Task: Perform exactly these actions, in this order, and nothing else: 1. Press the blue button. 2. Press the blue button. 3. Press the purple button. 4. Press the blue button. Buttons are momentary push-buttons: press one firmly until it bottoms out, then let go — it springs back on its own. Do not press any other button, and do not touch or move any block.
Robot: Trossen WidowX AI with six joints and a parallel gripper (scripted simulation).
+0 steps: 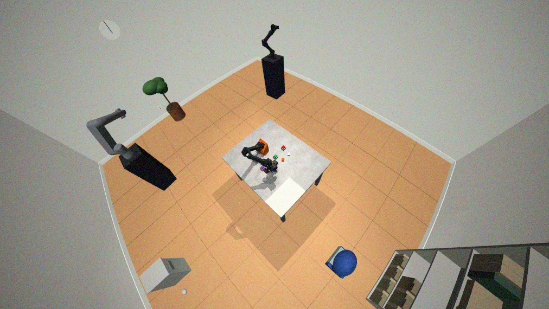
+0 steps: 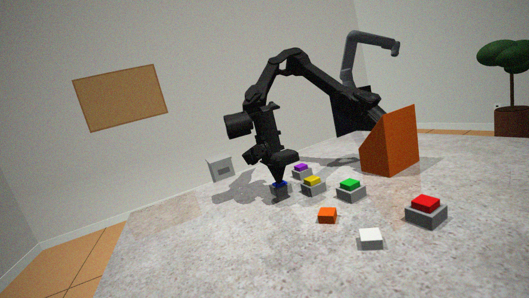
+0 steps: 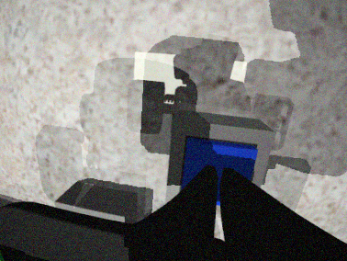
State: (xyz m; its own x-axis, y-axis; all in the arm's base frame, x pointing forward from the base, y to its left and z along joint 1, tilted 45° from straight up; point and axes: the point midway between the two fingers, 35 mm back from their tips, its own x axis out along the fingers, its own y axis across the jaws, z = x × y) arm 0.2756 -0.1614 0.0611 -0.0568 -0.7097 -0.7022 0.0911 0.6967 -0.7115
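The blue button (image 2: 283,183) (image 3: 195,153) has a blue cap in a grey housing. My gripper (image 2: 278,181) (image 3: 217,175) is shut and empty, pointing down with its fingertips on the blue cap. The cap looks low in its housing; the fingers hide part of it in the wrist view. The purple button (image 2: 300,167) (image 1: 262,167) stands behind and to the right of the blue one in the exterior view, its cap raised, with nothing touching it.
A yellow button (image 2: 312,180) stands close beside the blue one. Farther right are a green button (image 2: 349,184) and a red button (image 2: 425,203). An orange block (image 2: 327,214) and a white block (image 2: 370,234) lie nearer the camera. An orange wedge (image 2: 392,144) stands by the arm's base.
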